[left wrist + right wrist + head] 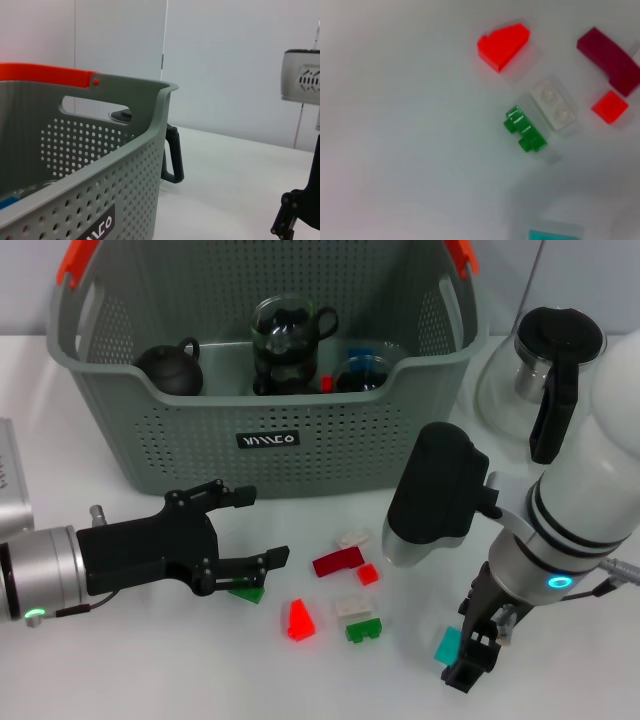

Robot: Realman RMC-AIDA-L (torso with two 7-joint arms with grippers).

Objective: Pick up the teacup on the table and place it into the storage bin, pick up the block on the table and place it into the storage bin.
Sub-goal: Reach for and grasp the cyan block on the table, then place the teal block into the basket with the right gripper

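The right gripper (pixel 470 658) is open beside a teal block (pixel 449 645) at the table's (pixel 120 670) near edge. The left gripper (pixel 255 530), jaws spread, hovers over a green block (pixel 246 592). Loose blocks lie between them on open tabletop. Behind, the storage bin (pixel 300 455) holds a teacup (pixel 364 373).

The storage bin (pixel 270 430) stands at the back of the counter (pixel 150 670), holding a teapot (pixel 170 368) at its left, a glass pitcher (pixel 288 340) in the middle and a teacup (pixel 362 372) to the right — a kettle (pixel 548 360) stands just right of the bin. In front lie scattered blocks (pixel 340 590), between the left claw (pixel 255 530) — jaws apart, raised over the counter — and the right claw (pixel 475 650), which has one block (pixel 448 645) beside it.
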